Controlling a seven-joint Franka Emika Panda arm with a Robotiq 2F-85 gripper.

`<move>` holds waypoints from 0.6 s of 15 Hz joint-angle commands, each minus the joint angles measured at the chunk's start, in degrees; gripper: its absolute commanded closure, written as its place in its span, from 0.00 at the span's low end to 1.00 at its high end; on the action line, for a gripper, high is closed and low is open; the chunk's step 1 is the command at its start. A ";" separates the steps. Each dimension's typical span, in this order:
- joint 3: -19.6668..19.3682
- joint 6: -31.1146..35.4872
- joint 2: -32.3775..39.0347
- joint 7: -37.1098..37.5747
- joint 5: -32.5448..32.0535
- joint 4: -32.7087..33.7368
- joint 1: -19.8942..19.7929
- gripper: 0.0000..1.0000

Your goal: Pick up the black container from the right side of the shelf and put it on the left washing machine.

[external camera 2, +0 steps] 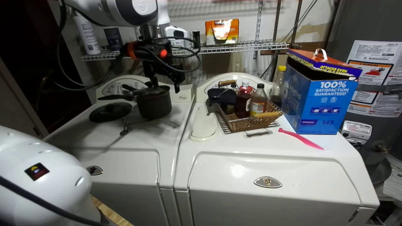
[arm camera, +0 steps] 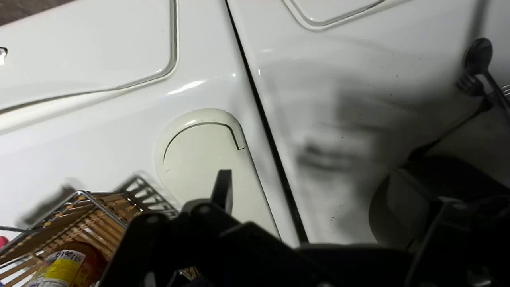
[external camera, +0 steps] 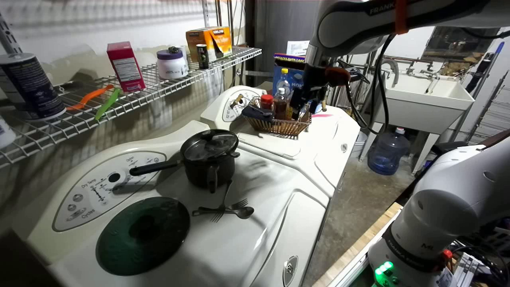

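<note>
Washer on the left (external camera 2: 147,135), the drop-off, bears a dark round disc (external camera 2: 110,112), then the black pot (external camera 2: 155,105), long handle pointing left. Later set-down: aim ahead of that pot, toward the right. Claw (external camera 2: 165,84) next, fingers spread well apart, pointing down, nothing seen between them; wrist view puts it near the seam (arm camera: 279,167) between machines, exact height I can't judge. Step in hand, my read: reach, pick not yet done. Go straight up first so the tips pass above the pot, then swing across. Black container (external camera 2: 196,35) comes next, upright on the wire shelf (external camera 2: 270,45), just left of the orange box (external camera 2: 222,28) from where I stand. Best taken from the front, tips level and straddling; the gap toward the box looks tight, so feed that finger in carefully, close softly, lift over the front rail before backing out. Farther right and lower, basket (external camera 2: 238,125) with bottles (external camera 2: 243,103) on the plain-topped washer (external camera 2: 226,142); a low swing that way would likely knock them, so travel high.
</note>
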 commanded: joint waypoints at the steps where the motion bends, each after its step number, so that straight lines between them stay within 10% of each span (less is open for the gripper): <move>1: 0.20 -0.17 0.02 -0.07 0.11 0.13 -0.21 0.00; 9: 1.43 12.62 5.26 -5.57 5.25 6.04 6.58 0.00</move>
